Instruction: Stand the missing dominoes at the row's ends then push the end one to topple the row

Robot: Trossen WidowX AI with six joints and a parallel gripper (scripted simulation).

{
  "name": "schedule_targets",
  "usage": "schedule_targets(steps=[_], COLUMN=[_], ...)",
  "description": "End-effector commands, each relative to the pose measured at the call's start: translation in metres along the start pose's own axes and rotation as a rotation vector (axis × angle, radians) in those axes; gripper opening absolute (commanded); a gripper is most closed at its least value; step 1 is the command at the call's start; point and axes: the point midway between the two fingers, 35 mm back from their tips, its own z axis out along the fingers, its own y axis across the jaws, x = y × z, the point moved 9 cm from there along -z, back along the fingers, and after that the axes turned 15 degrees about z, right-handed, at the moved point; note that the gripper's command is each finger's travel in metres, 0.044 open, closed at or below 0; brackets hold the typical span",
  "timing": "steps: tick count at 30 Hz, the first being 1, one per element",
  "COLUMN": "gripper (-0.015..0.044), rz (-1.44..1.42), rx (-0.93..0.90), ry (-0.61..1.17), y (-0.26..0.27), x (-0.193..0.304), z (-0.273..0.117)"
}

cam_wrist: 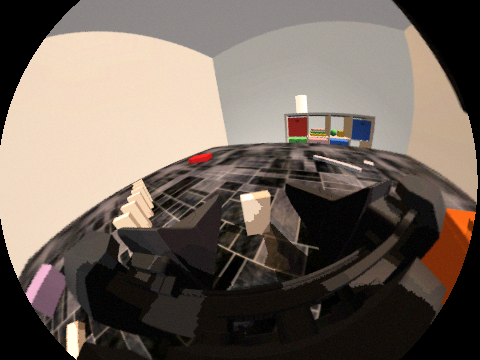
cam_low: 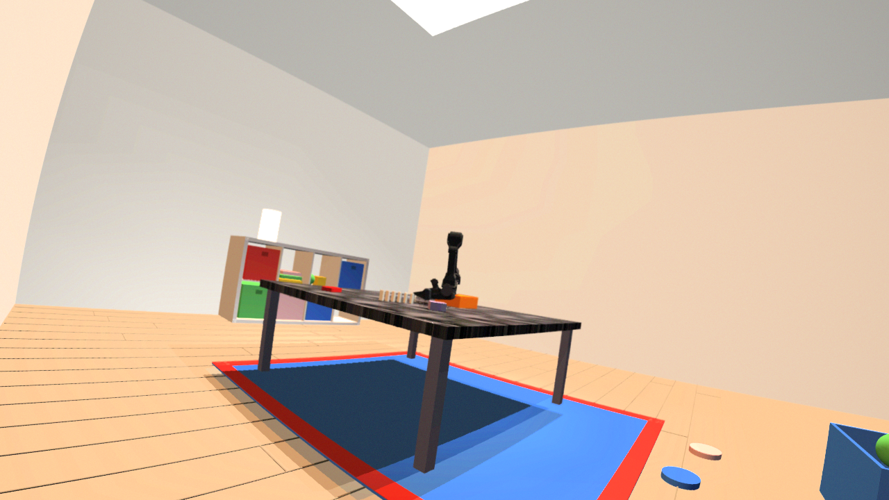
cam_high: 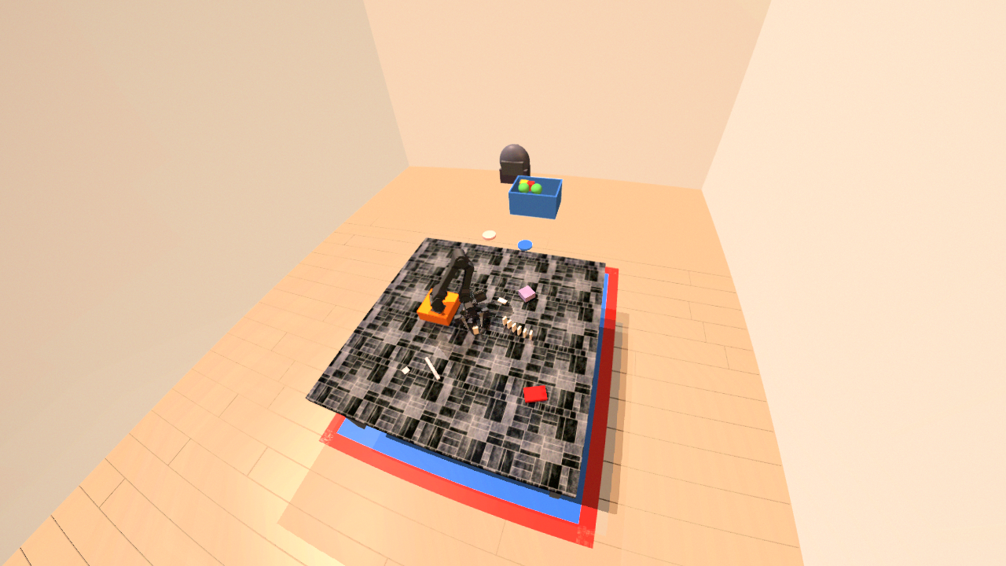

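Several cream dominoes stand upright in a row (cam_high: 519, 329) (cam_low: 392, 296) (cam_wrist: 138, 207). Another cream domino (cam_high: 475, 330) (cam_wrist: 256, 214) appears to stand upright on the table, apart from the row's arm-side end and off its line. My gripper (cam_high: 475, 323) (cam_wrist: 253, 193) is open low over the table, its fingers on either side of that domino, with gaps visible in the wrist view. A loose cream domino (cam_high: 502, 300) (cam_wrist: 75, 337) lies between the gripper and the pink block. In the exterior view the single domino cannot be made out.
A pink block (cam_high: 526, 293) (cam_low: 437, 305) (cam_wrist: 46, 290) is beyond the loose domino. A red block (cam_high: 535, 393) (cam_wrist: 200, 158), a white stick (cam_high: 432, 368) (cam_wrist: 337, 163) and a small white piece (cam_high: 405, 370) (cam_wrist: 368, 162) lie farther off. The orange base (cam_high: 435, 314) (cam_wrist: 457, 250) is beside the gripper.
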Motion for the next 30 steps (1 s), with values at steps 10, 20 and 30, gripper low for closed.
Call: schedule_targets(steps=[10, 20, 30], gripper=[0.044, 0.044, 0.044], rz=[0.0, -0.057, -0.173], rx=[0.0, 0.071, 0.388], ry=[0.0, 0.11, 0.961], y=[0.01, 0.023, 0.055], x=[-0.027, -0.047, -0.105], z=[-0.002, 0.007, 0.081])
